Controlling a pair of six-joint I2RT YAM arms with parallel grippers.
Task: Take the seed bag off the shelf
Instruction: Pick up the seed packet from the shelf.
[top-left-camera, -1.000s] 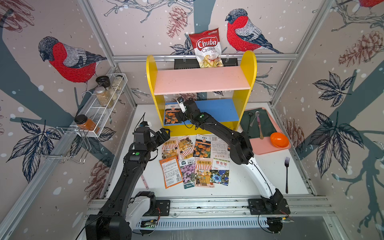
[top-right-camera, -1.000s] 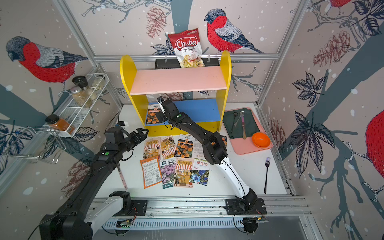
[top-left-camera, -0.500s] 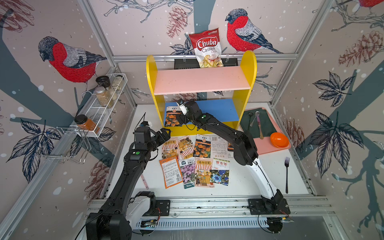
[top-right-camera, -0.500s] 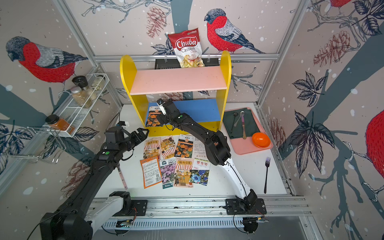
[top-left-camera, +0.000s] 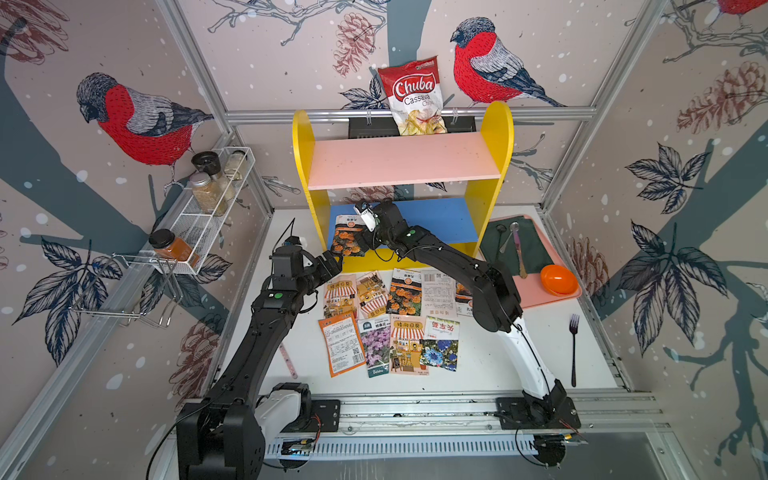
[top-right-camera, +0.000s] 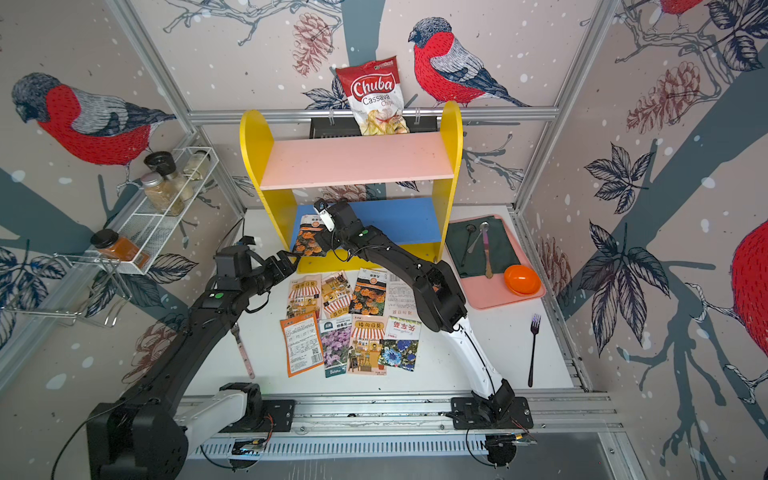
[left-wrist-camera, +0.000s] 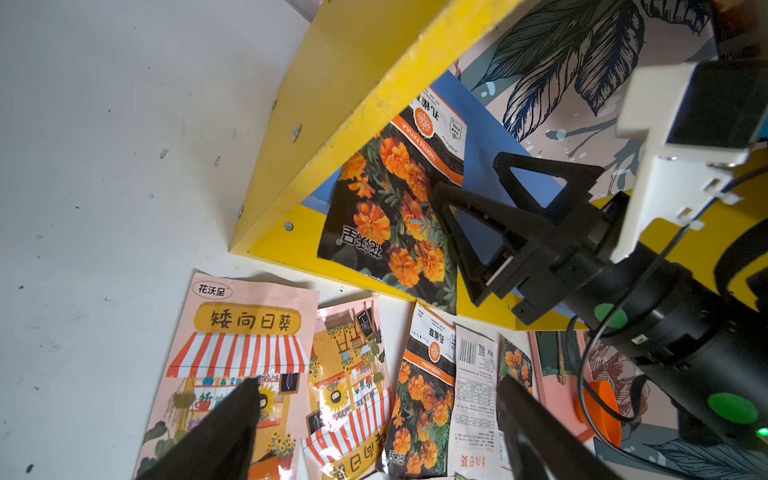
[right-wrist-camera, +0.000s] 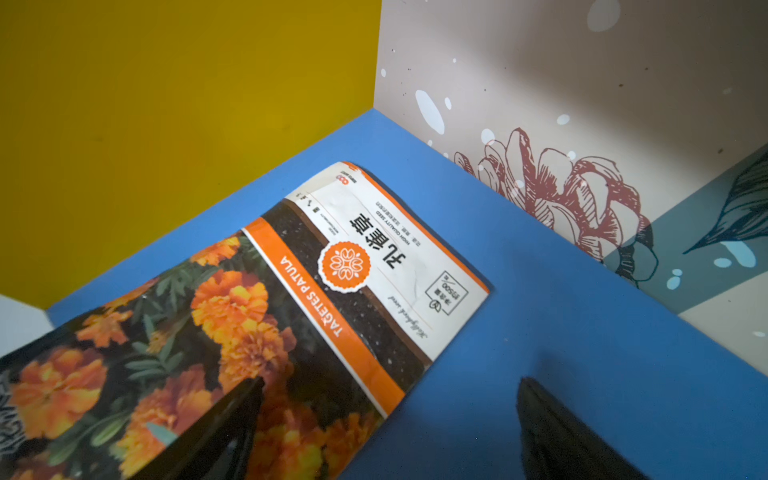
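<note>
Nearest us, a spread of seed packets (top-left-camera: 376, 345) lies on the white table (top-left-camera: 482, 378). The left gripper (left-wrist-camera: 377, 384) hovers over their far row with its jaws wide apart, holding nothing.

Just beyond, the seed bag (top-left-camera: 348, 237), printed with orange marigolds, lies flat at the left end of the blue lower board (top-left-camera: 440, 216) of the shelf (top-left-camera: 494, 137). It sits close beside the yellow side panel (top-left-camera: 301, 166), and its near end overhangs the front lip. The right gripper (right-wrist-camera: 390, 384) is at the bag with its fingers spread and nothing between them. One finger is over the flowers and the other over bare blue board; we cannot tell whether either touches.

We judge the step in hand to be the grasp. A thin, flat bag offers little to pinch from above, so we would use the overhang. One finger goes under the free near end and one on top, then we close firmly. We draw the bag straight toward us, keeping low and clear of the side panel and the pink upper board (top-left-camera: 399, 162).

The right arm (top-left-camera: 449, 257) rises from the front rail (top-left-camera: 415, 409) and bends at an elbow above the packets. It then slopes forward and leftward, with the wrist inside the lower bay. Farthest back, a chips bag (top-left-camera: 413, 97) shows against the wall.
</note>
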